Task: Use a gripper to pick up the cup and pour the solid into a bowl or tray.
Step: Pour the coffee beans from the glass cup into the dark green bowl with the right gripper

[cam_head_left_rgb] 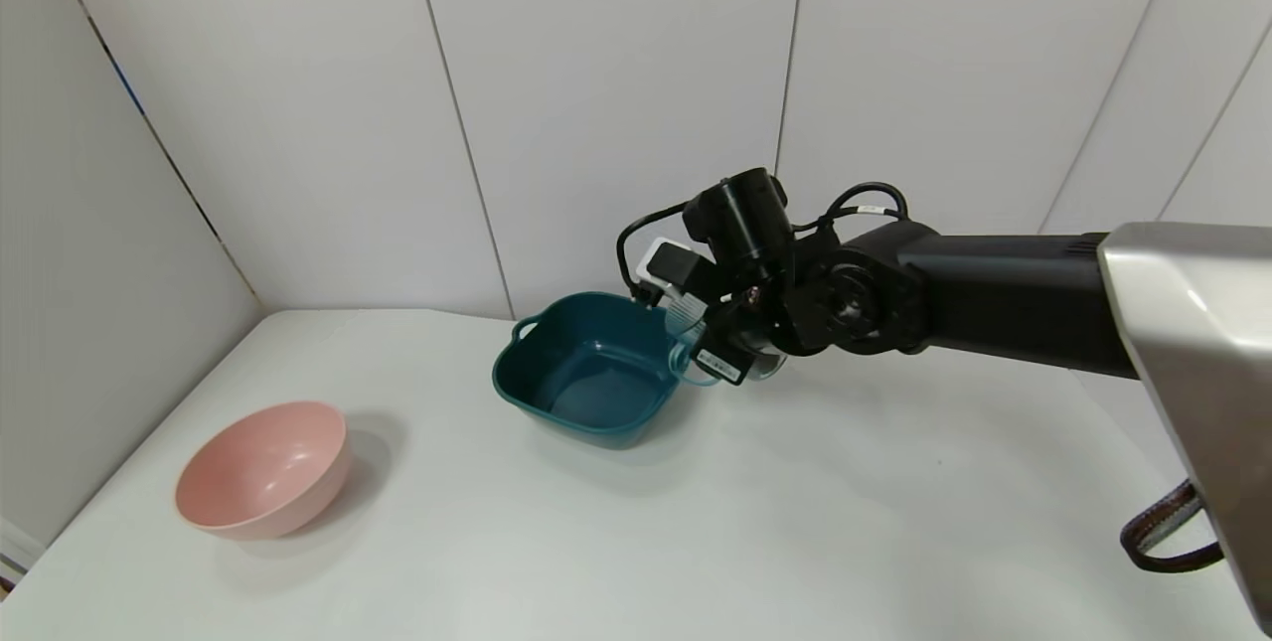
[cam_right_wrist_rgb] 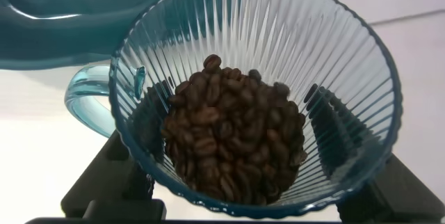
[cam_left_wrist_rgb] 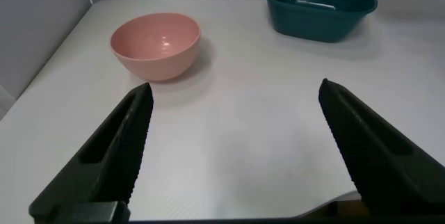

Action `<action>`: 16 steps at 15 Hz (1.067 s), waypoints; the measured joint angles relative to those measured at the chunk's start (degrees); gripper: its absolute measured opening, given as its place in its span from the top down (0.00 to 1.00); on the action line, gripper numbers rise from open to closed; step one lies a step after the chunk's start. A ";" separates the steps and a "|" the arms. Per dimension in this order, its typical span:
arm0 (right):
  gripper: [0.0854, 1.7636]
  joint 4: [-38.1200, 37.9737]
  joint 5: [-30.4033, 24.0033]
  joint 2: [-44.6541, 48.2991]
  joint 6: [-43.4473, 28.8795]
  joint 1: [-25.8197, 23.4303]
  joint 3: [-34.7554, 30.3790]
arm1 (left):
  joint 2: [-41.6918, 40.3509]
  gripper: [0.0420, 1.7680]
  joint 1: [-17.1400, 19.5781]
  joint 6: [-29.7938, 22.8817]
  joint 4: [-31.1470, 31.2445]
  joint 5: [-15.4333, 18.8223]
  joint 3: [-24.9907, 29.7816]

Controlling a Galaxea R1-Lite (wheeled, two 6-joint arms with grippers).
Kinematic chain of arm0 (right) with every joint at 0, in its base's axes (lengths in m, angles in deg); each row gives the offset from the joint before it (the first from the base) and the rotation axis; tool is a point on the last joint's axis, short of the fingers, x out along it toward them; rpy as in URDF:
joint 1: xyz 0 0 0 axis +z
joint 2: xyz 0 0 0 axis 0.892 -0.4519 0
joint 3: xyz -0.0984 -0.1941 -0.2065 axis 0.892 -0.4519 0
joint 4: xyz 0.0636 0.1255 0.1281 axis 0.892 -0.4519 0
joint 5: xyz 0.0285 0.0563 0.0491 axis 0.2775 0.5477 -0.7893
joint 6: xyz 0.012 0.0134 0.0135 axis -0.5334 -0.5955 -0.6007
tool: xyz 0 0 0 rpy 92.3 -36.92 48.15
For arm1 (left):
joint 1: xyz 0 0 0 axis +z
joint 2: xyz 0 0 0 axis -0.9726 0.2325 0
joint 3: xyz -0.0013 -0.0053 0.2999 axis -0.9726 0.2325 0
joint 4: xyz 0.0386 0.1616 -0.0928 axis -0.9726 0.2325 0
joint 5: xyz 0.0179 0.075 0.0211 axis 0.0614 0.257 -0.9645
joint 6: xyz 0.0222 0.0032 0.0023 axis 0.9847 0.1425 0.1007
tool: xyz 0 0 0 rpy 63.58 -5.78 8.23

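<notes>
My right gripper (cam_head_left_rgb: 717,338) is shut on the cup (cam_head_left_rgb: 688,348), a ribbed light-blue clear mug with a loop handle, and holds it above the table right beside the teal basin (cam_head_left_rgb: 586,368). In the right wrist view the cup (cam_right_wrist_rgb: 334,57) fills the picture, gripped from both sides, and holds a heap of dark brown beans (cam_right_wrist_rgb: 229,140). The basin's rim (cam_right_wrist_rgb: 69,22) lies just beyond it. The basin looks empty in the head view. My left gripper (cam_left_wrist_rgb: 233,151) is open and empty over the bare table near the front edge.
A round pink bowl (cam_head_left_rgb: 263,467) stands at the table's left; it also shows in the left wrist view (cam_left_wrist_rgb: 156,43), with the teal basin (cam_left_wrist_rgb: 320,8) farther back. White walls close the table at the back and left.
</notes>
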 joint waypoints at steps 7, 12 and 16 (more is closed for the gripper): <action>0.23 1.01 7.53 -1.96 10.23 1.94 0.29 | 0.00 0.03 0.02 0.00 0.00 -0.02 0.00; 0.23 8.51 14.15 -4.77 16.30 3.45 0.40 | 0.00 0.03 0.02 0.02 0.00 -0.02 0.00; 0.23 12.43 18.99 -6.36 20.74 5.46 0.40 | 0.00 0.03 -0.02 0.00 0.00 -0.02 0.00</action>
